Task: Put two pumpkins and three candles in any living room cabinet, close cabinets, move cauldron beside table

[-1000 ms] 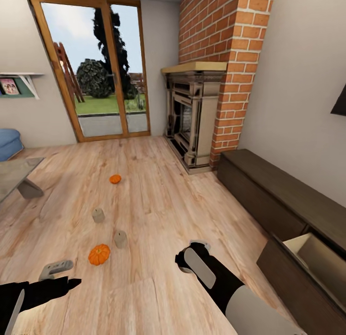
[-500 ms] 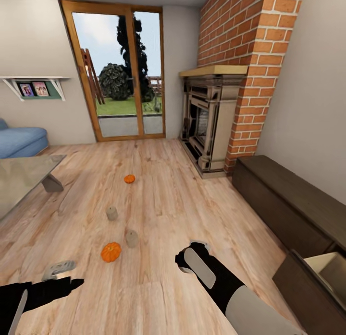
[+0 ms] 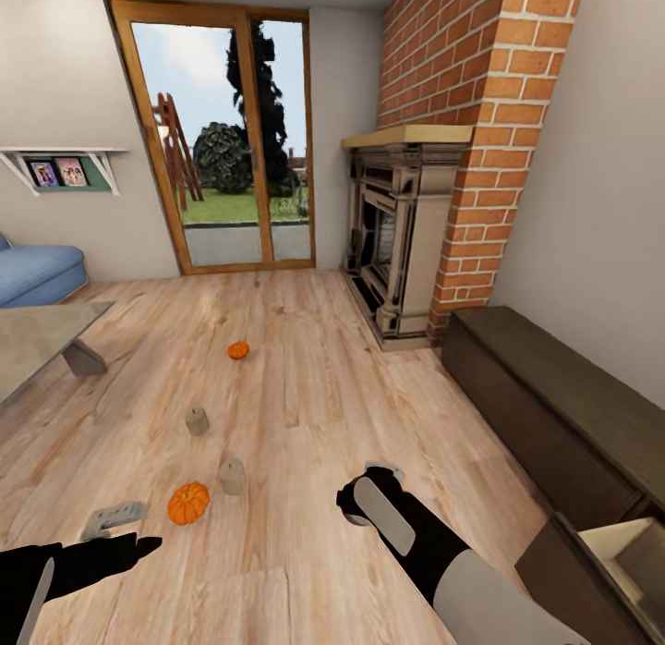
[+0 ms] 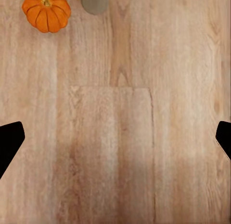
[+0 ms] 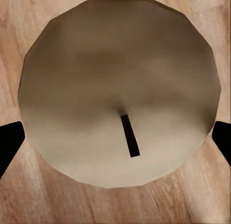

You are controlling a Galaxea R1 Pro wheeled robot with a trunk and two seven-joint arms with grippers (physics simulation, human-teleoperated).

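Reaching forward and down, the right gripper [image 5: 115,132] is clamped on a candle [image 5: 120,89] above the wooden floor [image 3: 305,395]. The left gripper [image 4: 115,137] is held low with jaws spread, empty, near the larger pumpkin [image 3: 188,503] and another candle [image 3: 232,477].

We see the larger pumpkin [image 3: 188,502] on the wood floor [image 3: 296,368] at 7 o'clock, one candle [image 3: 233,476] just beside it. A second candle [image 3: 197,421] sits farther off; the small pumpkin [image 3: 238,350] lies beyond, near 8. Table [image 3: 37,345] corner at 9. Cabinet [image 3: 554,414] along 3 to 4, one drawer [image 3: 619,553] open. Fireplace [image 3: 397,229] at 1.
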